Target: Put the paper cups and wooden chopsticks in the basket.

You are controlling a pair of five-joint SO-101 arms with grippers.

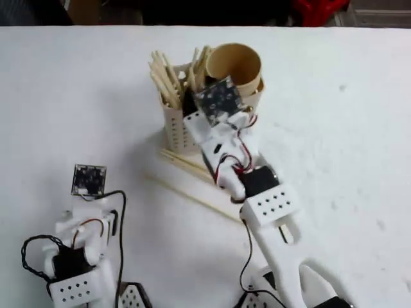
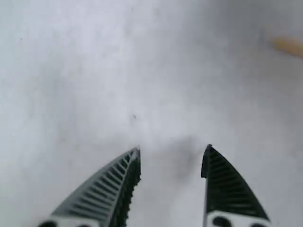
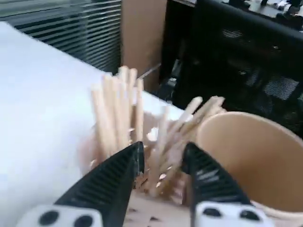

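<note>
High view: the basket (image 1: 176,131) holds paper cups (image 1: 234,64) and chopsticks (image 1: 166,80); loose chopsticks (image 1: 192,179) lie just near of it.

Left wrist view: my left gripper (image 2: 171,150) gapes over bare table (image 2: 94,71).

Right wrist view: my right gripper (image 3: 163,152), apart, hangs above the basket's sticks. Next I'd fetch the loose ones.
</note>
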